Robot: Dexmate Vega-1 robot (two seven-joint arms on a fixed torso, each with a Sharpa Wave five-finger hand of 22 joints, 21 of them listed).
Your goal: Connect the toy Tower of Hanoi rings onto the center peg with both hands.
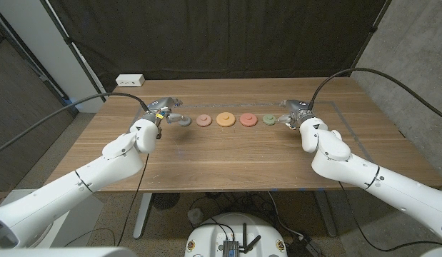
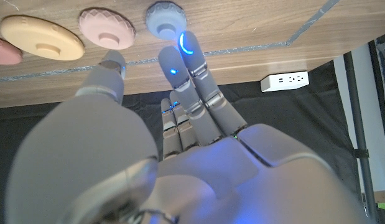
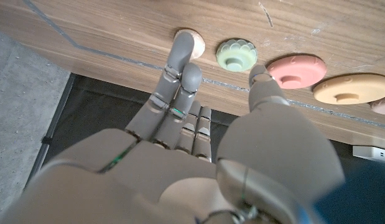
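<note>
1. Nearest the head camera, the wooden table [image 1: 228, 160], its front edge at six o'clock.
2. Left hand [image 1: 161, 114] at ten o'clock: fingers [image 2: 187, 46] pressed together, tips at the grey-blue ring [image 2: 166, 15], holding nothing.
3. Right hand [image 1: 298, 114] at two o'clock: fingers [image 3: 180, 53] together, thumb apart, tips over a pale ring [image 3: 195, 41].
4. Orange ring [image 1: 225, 119] mid-row at twelve o'clock, red ring [image 1: 248, 120], pink ring [image 1: 203, 120] and green ring [image 1: 269, 120] alongside.

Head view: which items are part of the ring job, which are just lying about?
Job:
grey ring
pink ring
orange ring
red ring
green ring
left hand
right hand

Lying about:
white power strip
black curtain
</note>
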